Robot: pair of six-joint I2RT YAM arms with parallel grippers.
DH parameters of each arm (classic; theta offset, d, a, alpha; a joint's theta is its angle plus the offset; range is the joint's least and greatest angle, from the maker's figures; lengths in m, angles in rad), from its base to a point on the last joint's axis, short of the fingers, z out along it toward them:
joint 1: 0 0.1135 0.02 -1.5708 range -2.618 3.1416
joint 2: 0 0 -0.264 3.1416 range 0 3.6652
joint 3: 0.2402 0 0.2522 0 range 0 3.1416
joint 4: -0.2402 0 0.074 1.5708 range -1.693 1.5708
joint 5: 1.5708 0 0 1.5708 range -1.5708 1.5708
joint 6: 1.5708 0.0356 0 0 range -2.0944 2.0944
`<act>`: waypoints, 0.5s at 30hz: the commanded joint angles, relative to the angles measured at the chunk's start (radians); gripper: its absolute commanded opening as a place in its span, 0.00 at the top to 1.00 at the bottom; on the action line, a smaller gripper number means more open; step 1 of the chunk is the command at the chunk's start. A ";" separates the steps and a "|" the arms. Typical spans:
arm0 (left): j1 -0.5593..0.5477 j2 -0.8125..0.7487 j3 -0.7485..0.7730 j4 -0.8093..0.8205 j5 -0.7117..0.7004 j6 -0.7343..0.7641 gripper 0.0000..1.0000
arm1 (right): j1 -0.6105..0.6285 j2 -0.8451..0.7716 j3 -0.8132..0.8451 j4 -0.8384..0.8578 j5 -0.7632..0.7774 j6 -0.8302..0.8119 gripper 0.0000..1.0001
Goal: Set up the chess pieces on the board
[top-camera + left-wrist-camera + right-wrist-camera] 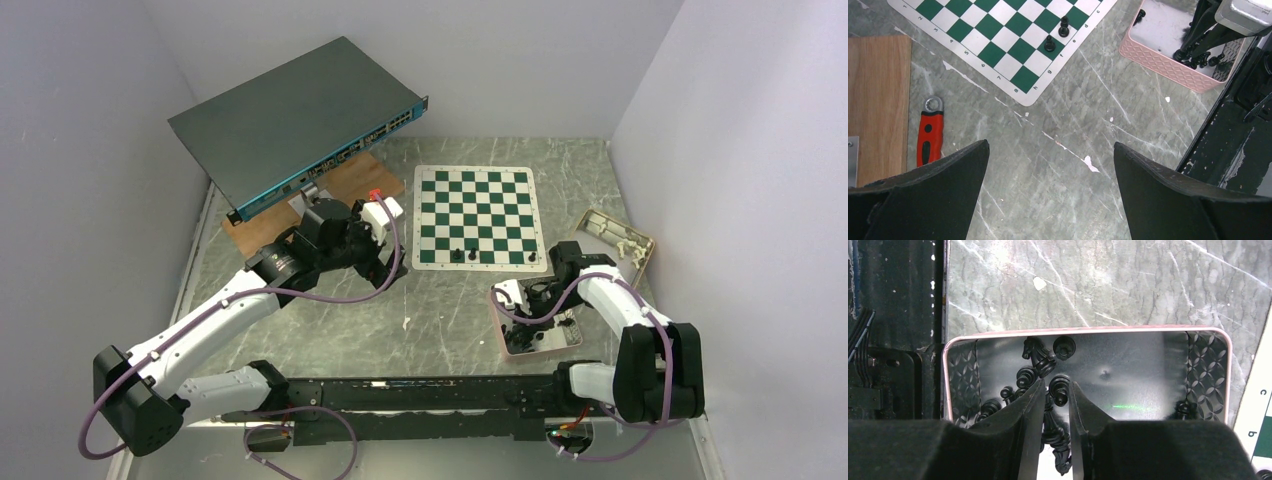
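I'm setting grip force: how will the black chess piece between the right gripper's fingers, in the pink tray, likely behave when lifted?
The chess piece looks small and glossy, so probably light, stiff and slippery in the right gripper. It sits among neighbouring pieces in the tray, so those may shift or snag. Rounded in outline, it could roll if dropped.

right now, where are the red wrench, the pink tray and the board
red wrench (929, 137): left wrist view, on its red handle
pink tray (1168, 62): left wrist view, on its outer wall
board (478, 212): top external view, on a bare middle square
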 commanded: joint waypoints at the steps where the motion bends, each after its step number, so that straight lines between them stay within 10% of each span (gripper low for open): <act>1: 0.004 0.004 0.017 0.024 0.015 0.011 0.00 | 0.008 -0.002 -0.008 0.026 0.017 0.016 0.76; 15: 0.005 0.002 0.016 0.024 0.016 0.009 0.00 | -0.001 0.000 0.046 0.039 -0.007 0.161 1.00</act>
